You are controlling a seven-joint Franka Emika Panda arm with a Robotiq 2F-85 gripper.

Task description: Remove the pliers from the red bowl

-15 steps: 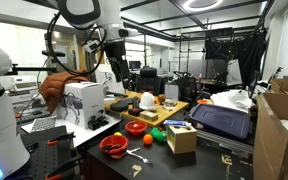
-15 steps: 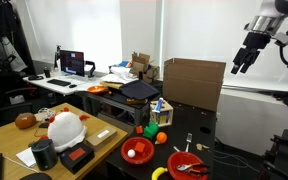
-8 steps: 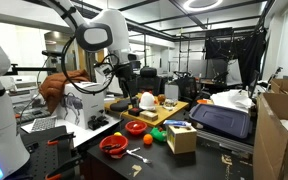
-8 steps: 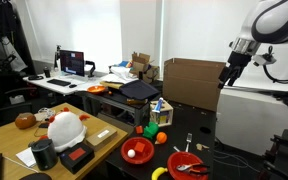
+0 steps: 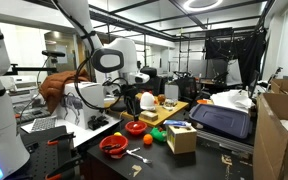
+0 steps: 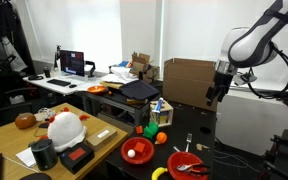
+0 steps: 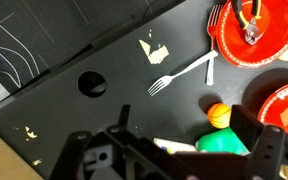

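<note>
Presently, the pliers [image 7: 250, 28] are seen lying inside the red bowl [image 7: 229, 48] on the dark desk [image 7: 74, 60]. The hand [image 6: 211, 99] is held released and empty, raised in the air, well apart from the bowl.

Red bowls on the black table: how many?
2. In an exterior view, the red bowl with tools sits nearest the camera; the other red bowl sits left of it in that view. Clutter may hide more.
</note>
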